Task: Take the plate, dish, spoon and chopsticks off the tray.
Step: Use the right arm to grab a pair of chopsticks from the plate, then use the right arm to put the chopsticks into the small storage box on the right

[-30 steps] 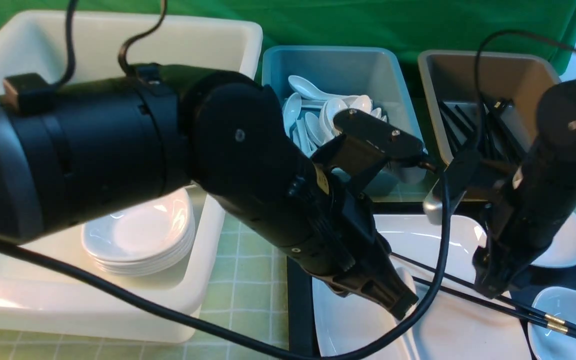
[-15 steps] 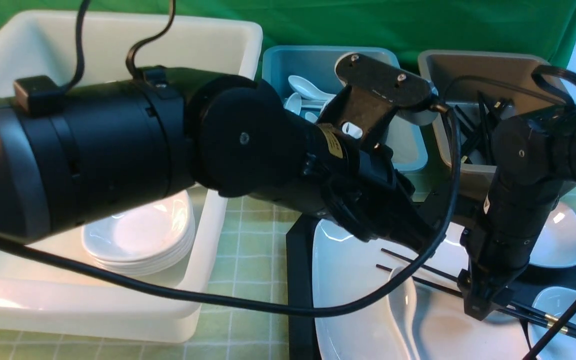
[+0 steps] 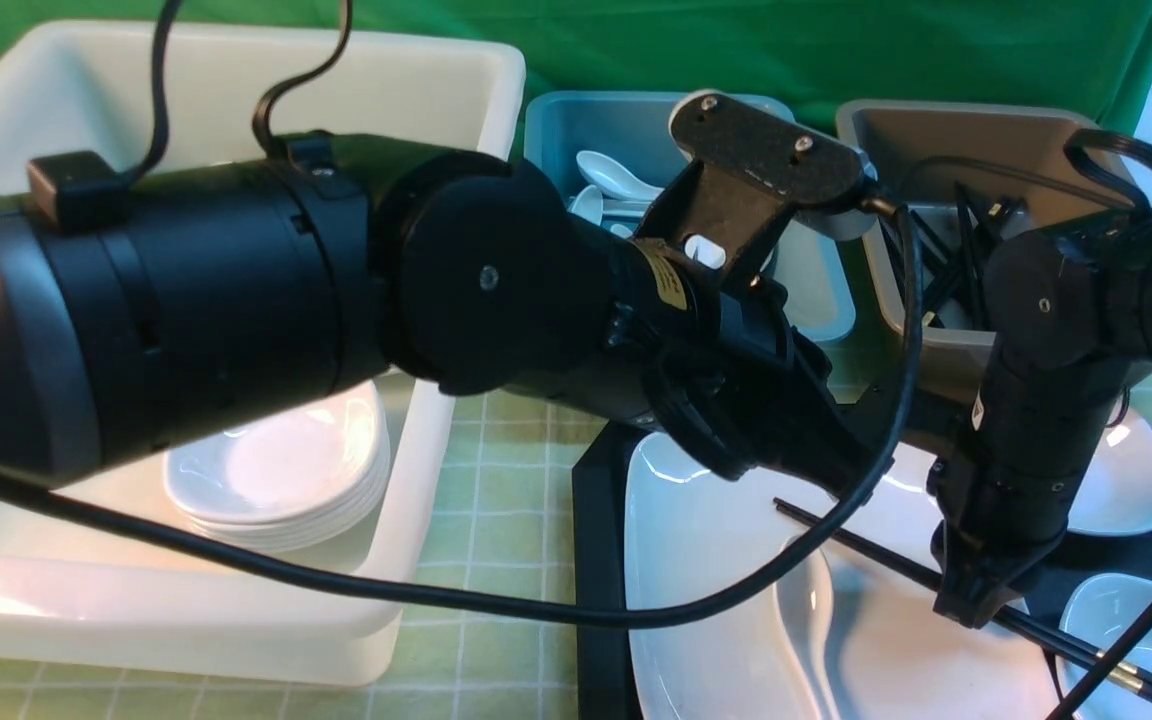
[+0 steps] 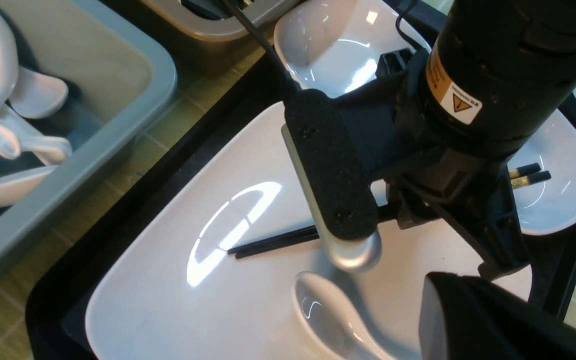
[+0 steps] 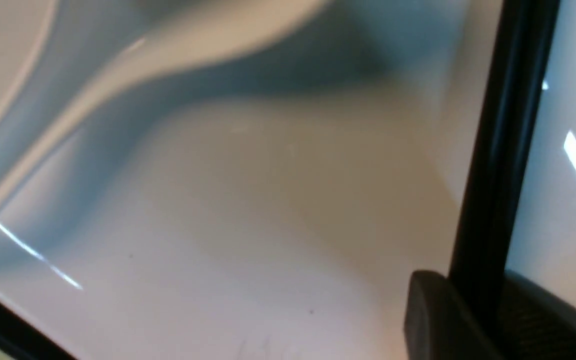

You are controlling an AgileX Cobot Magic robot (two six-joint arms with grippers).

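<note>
my left arm fills the front view, and its own pincer (image 4: 460, 312) shows only as a dark tip, pressed together and empty. the right pincer (image 3: 976, 605) pinches the chopsticks (image 4: 273, 242) mid-length over the plate (image 4: 178, 280). their gold ends reach over a small dish (image 4: 568, 200). the spoon (image 4: 328, 315) lies just beside the chopsticks. bare plate runs to the tray (image 3: 598, 600) rim on my left.

Seeing the tray (image 3: 596, 560) sitting on the table (image 3: 506, 480) at 5 o'clock, carrying the plate (image 3: 696, 560). Finding the spoon (image 3: 806, 620) lying on the plate, the chopsticks (image 3: 866, 548) crossing just behind it, ending over the near dish (image 3: 1106, 610) at 4 o'clock, the far dish (image 3: 1131, 480) at 3. Spotting behind: wide tub (image 3: 436, 120) at 10 holding stacked dishes (image 3: 276, 470), middle tub (image 3: 556, 130) at 12 holding spoons (image 3: 616, 175), end tub (image 3: 876, 130) at 1 holding sticks (image 3: 966, 260).
</note>
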